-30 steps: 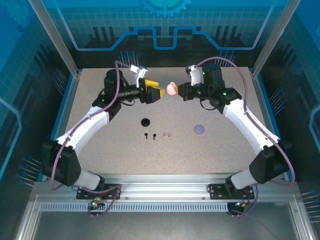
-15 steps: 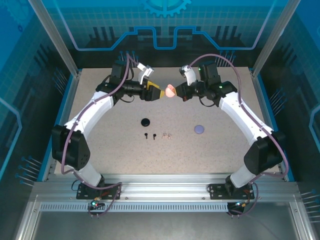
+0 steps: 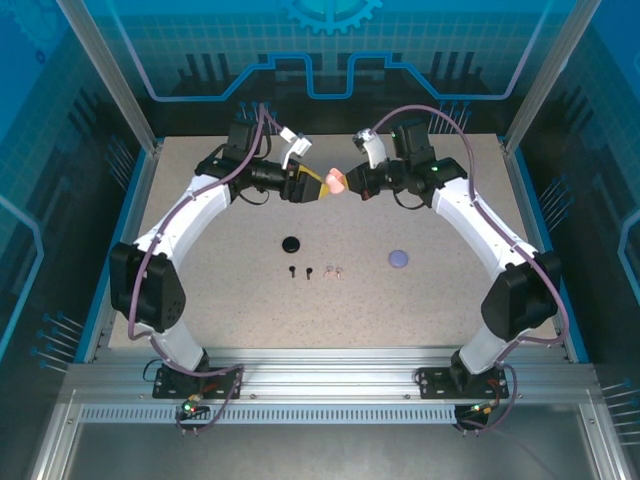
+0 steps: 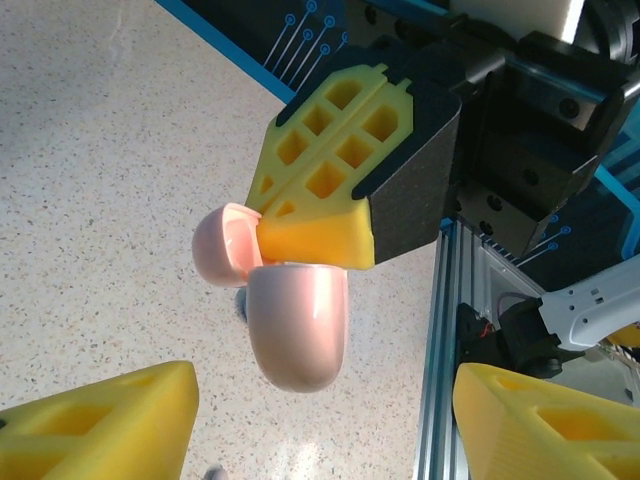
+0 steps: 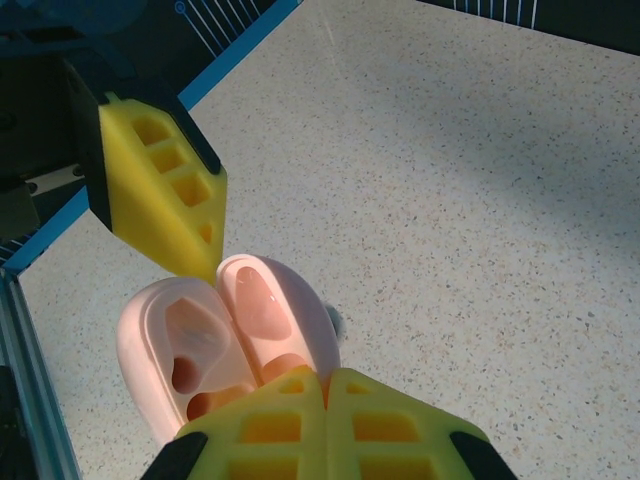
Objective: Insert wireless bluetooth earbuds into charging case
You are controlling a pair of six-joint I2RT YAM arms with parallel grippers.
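My right gripper [image 3: 350,183] is shut on the rim of an open pale pink charging case [image 3: 336,182], held in the air above the back of the table. The right wrist view has my right gripper [image 5: 325,385] pinching the case [image 5: 200,350], whose two hollow halves face the camera. My left gripper [image 3: 318,185] is open and faces the case from the left. Seen from the left wrist, the case [image 4: 297,322] hangs between and just beyond my left gripper [image 4: 325,385]. One left fingertip [image 5: 195,255] is at the case's rim. Black earbuds [image 3: 299,271] and pale pink earbuds [image 3: 335,269] lie mid-table.
A round black case [image 3: 291,243] lies just behind the black earbuds. A round lilac case [image 3: 399,258] lies to the right of the earbuds. The blue frame [image 3: 128,215] borders the speckled table [image 3: 400,310], and a metal rail [image 4: 440,340] runs past the left gripper.
Both grippers have drawn closer together over the back of the table. The left jaws have narrowed around the pink case. The right grip is unchanged.
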